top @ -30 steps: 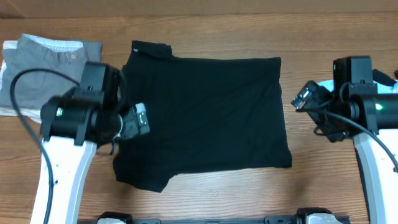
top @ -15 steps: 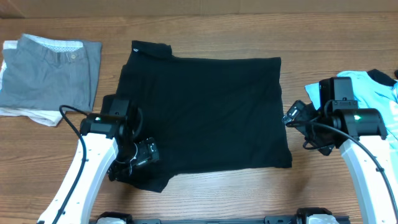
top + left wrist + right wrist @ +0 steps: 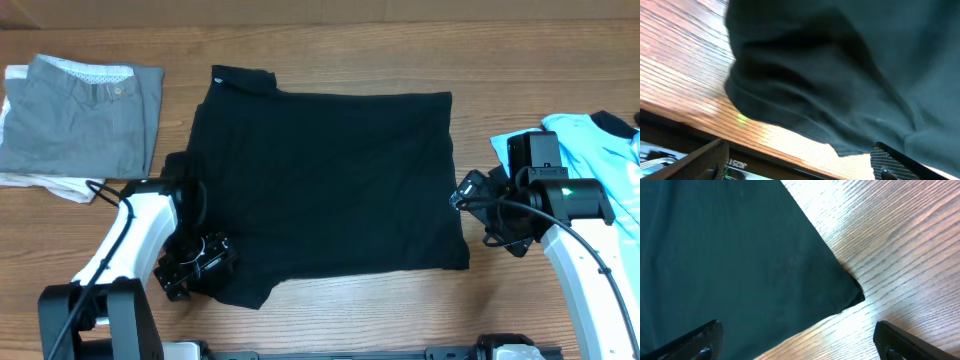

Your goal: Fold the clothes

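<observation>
A large black shirt (image 3: 330, 180) lies spread flat mid-table, collar toward the far left. My left gripper (image 3: 212, 263) hangs low over its near-left sleeve. In the left wrist view that sleeve's hem (image 3: 790, 117) fills the upper frame, and the left gripper (image 3: 800, 169) is open, bare wood between its fingers (image 3: 890, 161). My right gripper (image 3: 463, 190) sits at the shirt's right edge. The right wrist view shows the right gripper (image 3: 797, 345) open, straddling the shirt's corner (image 3: 852, 294). A light blue, black-trimmed shirt (image 3: 600, 150) lies at the far right, partly under the right arm.
Folded grey shorts (image 3: 85, 110) rest on white cloth at the far left. The table's front edge (image 3: 695, 131) runs close below the left gripper. Bare wood (image 3: 530, 300) lies right of the black shirt, toward the front.
My left arm has swung from the shirt's left edge down toward the near-left sleeve and dropped low. My right arm has moved left to the shirt's right edge, uncovering the blue shirt.
</observation>
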`<state>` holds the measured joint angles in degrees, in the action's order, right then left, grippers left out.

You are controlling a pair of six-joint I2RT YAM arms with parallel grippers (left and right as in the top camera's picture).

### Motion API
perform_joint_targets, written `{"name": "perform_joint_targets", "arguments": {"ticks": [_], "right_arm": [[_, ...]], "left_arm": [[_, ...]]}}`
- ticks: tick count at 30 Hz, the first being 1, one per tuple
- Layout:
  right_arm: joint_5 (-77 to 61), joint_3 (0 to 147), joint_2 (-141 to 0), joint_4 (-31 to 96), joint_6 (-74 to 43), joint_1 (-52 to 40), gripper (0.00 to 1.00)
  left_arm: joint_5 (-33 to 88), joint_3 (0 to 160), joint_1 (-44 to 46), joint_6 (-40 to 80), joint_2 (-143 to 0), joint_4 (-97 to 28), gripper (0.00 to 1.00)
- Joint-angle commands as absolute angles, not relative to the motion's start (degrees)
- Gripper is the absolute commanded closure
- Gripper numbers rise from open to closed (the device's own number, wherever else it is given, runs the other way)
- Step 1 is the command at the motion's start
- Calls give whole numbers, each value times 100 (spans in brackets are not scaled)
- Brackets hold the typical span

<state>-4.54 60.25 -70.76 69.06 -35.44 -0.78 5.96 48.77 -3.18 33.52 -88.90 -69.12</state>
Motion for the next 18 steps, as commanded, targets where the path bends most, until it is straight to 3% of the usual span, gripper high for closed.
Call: {"name": "perform_joint_targets", "arguments": {"ticks": [1,18], "right_arm": [[-480,5955,-7013,6899,-3826,-67,0],[-423,5721,-7019,6744,-3964,-67,0]], "left_arm": [[228,4740,-390,3214,-8962,-6862,12],[410,3726,-416,3363,-8962,-5839,13]]}}
